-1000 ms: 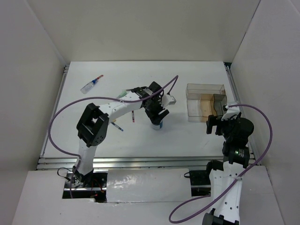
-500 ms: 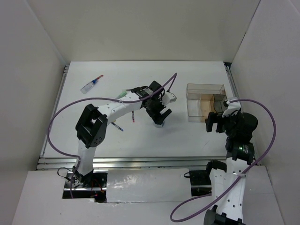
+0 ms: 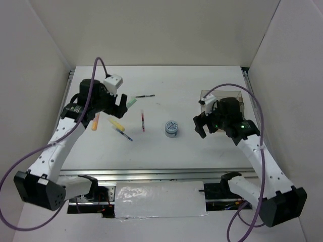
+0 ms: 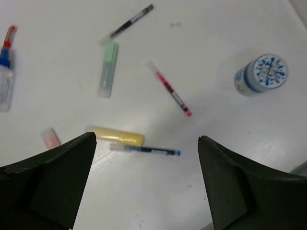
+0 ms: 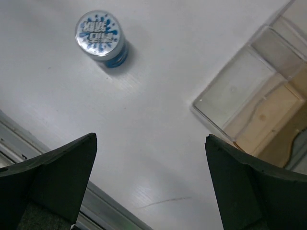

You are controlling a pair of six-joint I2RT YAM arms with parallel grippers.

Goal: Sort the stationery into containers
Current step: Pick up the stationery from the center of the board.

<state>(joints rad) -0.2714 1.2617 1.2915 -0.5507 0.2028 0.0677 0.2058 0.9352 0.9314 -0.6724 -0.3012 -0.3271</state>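
Observation:
The stationery lies loose on the white table. In the left wrist view I see a black pen [image 4: 127, 23], a green marker [image 4: 108, 69], a red pen [image 4: 169, 88], a yellow marker [image 4: 115, 135], a blue pen [image 4: 146, 150], an orange marker [image 4: 50, 138], a clear blue-tipped tube [image 4: 5, 72] and a round blue-white tub [image 4: 261, 73]. My left gripper [image 4: 146, 143] [image 3: 121, 107] hovers open above the yellow marker, holding nothing. My right gripper [image 5: 151, 139] [image 3: 201, 123] is open and empty between the tub [image 5: 100, 36] [image 3: 171, 128] and the clear container [image 5: 259, 100] [image 3: 222, 96].
The container stands at the back right, partly covered by my right arm in the top view. White walls close in the table on three sides. A metal rail [image 3: 151, 174] runs along the near edge. Purple cables loop from both arms.
My left gripper opened, left the tub standing mid-table and swung to the back left over the pens and markers. My right arm reached in toward the middle, next to the container.

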